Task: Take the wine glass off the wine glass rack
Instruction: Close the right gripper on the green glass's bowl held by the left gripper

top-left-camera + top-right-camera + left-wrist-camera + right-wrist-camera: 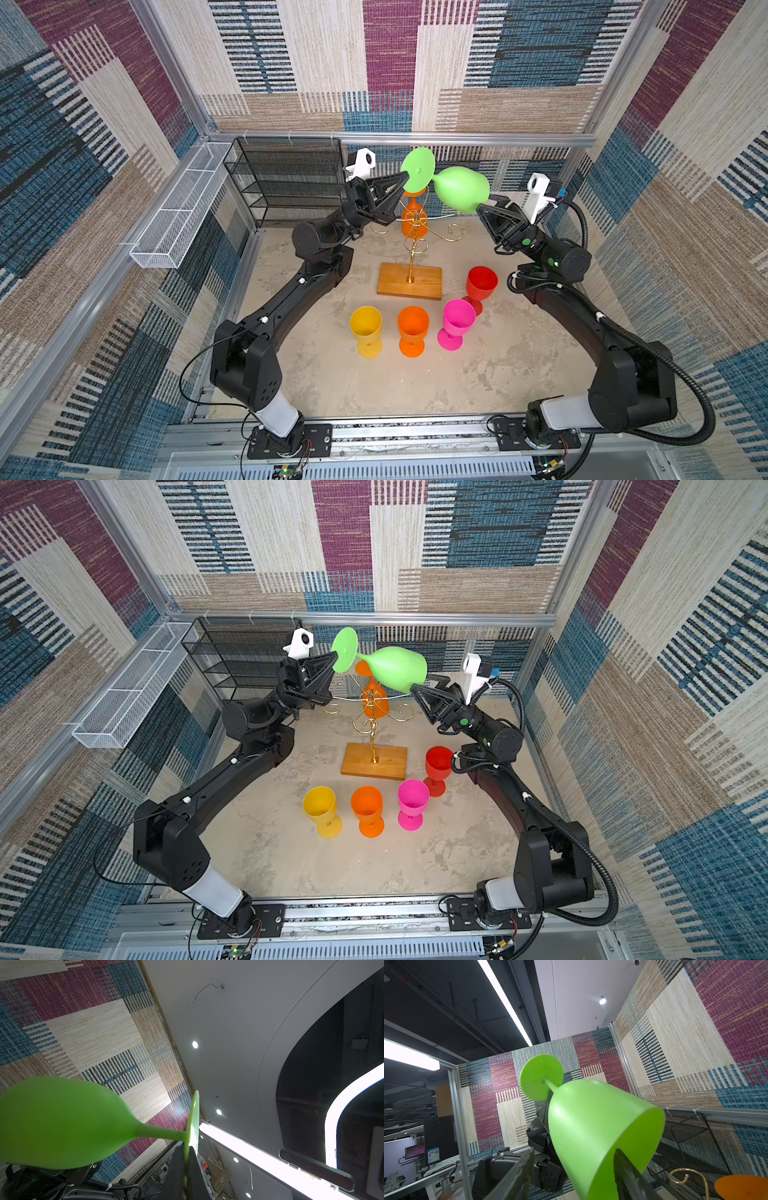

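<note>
Green wine glass (459,189) held sideways in the air above the wine glass rack (395,282), free of its gold arms.

A drop onto the rack and the orange glass (414,220) hanging there looks likely if the left tool (406,176), clamped on the foot's edge, lets go before the right tool (482,208) closes; a pinch on the thin rim could also swivel. The right tool stands open astride the bowl's rim, one finger inside, one outside, neither visibly pressing the wall.
</note>
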Controlling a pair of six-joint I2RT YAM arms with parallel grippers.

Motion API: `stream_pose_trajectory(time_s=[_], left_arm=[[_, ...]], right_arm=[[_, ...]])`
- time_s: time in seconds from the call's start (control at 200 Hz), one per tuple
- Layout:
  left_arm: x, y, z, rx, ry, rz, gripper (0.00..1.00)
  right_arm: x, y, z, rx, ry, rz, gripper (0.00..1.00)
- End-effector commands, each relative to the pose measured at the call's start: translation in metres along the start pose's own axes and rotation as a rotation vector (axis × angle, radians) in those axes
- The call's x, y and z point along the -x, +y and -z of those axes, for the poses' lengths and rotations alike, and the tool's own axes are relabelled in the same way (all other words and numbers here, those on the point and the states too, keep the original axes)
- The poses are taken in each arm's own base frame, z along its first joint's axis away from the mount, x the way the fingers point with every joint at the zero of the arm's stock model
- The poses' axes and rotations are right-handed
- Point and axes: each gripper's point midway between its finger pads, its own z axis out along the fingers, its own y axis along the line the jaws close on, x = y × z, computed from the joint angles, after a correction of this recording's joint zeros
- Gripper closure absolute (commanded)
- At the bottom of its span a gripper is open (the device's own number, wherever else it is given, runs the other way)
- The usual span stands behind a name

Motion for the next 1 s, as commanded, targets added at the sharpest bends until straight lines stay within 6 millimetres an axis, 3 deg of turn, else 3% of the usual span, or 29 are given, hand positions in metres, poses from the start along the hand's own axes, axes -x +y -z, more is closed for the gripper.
stream_pose_trajectory(time_s=[0.0, 0.175, 0.676, 0.791, 0.997], left_arm=[[-0.005, -0.009, -0.003, -0.060, 0.012, 0.001, 1.00], [0.000, 0.005, -0.003, -0.059, -0.011, 0.059, 1.00], [0.006, 0.022, -0.004, -0.068, -0.058, 0.142, 1.00], [0.005, 0.026, -0.005, -0.069, -0.066, 0.149, 1.00], [-0.002, 0.023, -0.011, -0.081, -0.048, 0.148, 0.88]], right_arm=[[0.002, 0.015, 0.001, 0.046, 0.001, 0.035, 0.39], [-0.001, 0.017, 0.004, 0.038, -0.002, 0.040, 0.44], [0.003, 0.027, 0.009, 0.001, -0.022, 0.083, 0.58], [0.003, 0.026, 0.009, -0.002, -0.022, 0.072, 0.66], [0.004, 0.025, 0.008, -0.016, -0.017, 0.046, 0.85]])
